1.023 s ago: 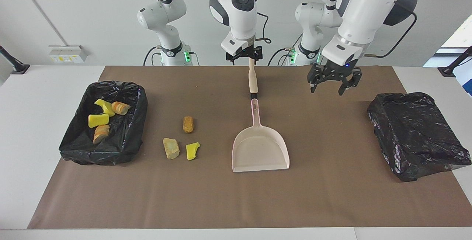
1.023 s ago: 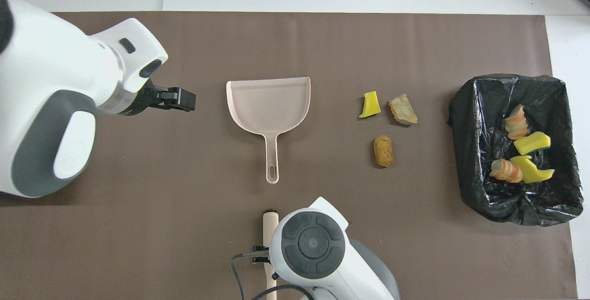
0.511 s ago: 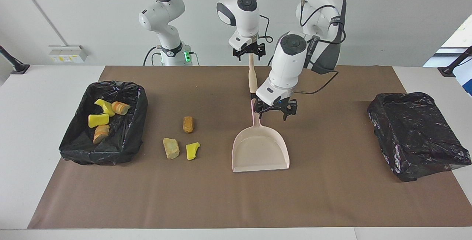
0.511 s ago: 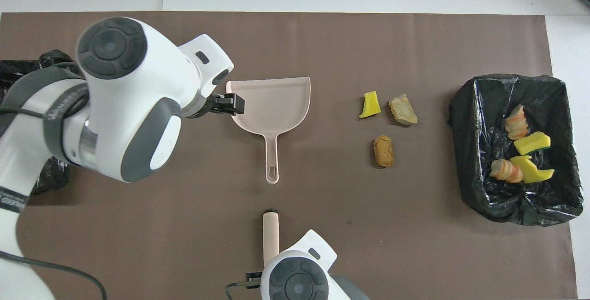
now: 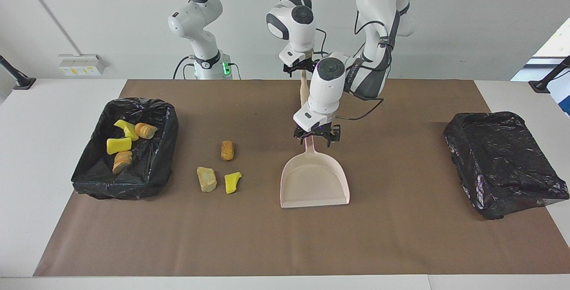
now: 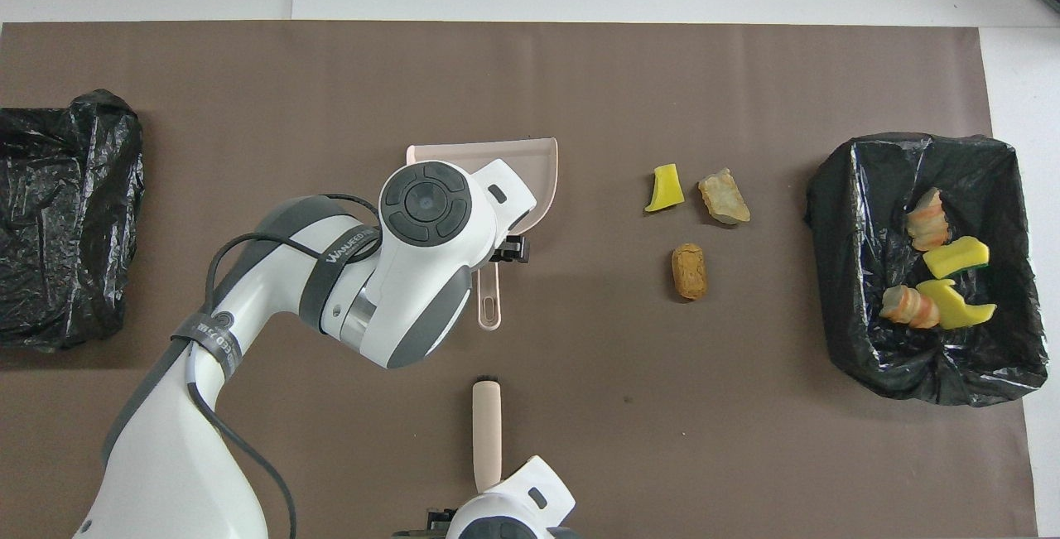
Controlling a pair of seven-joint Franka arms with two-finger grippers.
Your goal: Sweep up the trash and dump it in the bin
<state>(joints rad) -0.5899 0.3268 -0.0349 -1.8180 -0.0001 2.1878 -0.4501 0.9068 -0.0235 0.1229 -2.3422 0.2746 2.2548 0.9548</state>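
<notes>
Three pieces of trash lie on the brown mat: an orange-brown oval (image 5: 227,150), a tan chunk (image 5: 206,179) and a yellow wedge (image 5: 232,181). Several more sit in the black-lined bin (image 5: 165,156) at the right arm's end. The beige dustpan (image 5: 314,183) lies flat mid-mat, handle toward the robots. My left gripper (image 5: 317,140) is low over that handle, open, a finger on each side. A beige-handled brush (image 5: 303,91) lies nearer to the robots, in line with the dustpan. My right gripper (image 5: 302,68) is open astride its top end.
A second container wrapped in black bag (image 5: 503,161) stands at the left arm's end of the table. The brown mat (image 5: 401,236) covers most of the white table. The left arm's forearm hides part of the dustpan (image 6: 538,160) in the overhead view.
My left arm swung from its end of the table to the middle and dropped over the dustpan handle. The right gripper came down and moved toward the robots, to the brush's top end. The trash has not moved.
</notes>
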